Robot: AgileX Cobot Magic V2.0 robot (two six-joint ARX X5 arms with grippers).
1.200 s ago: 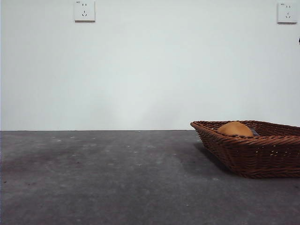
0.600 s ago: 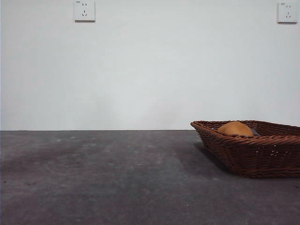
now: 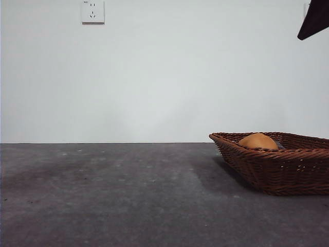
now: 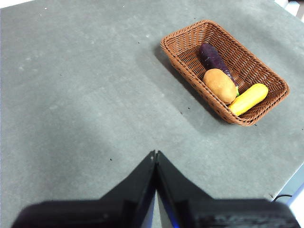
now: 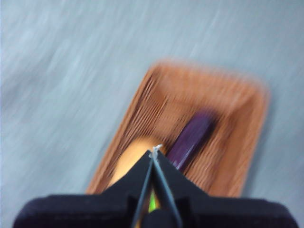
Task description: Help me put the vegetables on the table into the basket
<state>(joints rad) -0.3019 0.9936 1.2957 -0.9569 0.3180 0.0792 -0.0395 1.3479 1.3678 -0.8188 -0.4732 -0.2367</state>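
With the round tan potato [image 4: 221,85], purple eggplant [image 4: 212,57] and yellow corn-like piece [image 4: 248,99] all lying inside the brown woven wicker basket [image 4: 180,61] and nothing left to fetch, I've got the left gripper [image 4: 156,154] and the right gripper [image 5: 155,152] both pressed together, empty, only the right one above the basket.

In the front view the basket [image 3: 277,167] runs off the right edge, and its rim hides all but the potato's [image 3: 258,141] top. A dark gripper tip [image 3: 314,19] is cut off at the top right corner. The right wrist view is motion-blurred, smearing the eggplant [image 5: 192,137]
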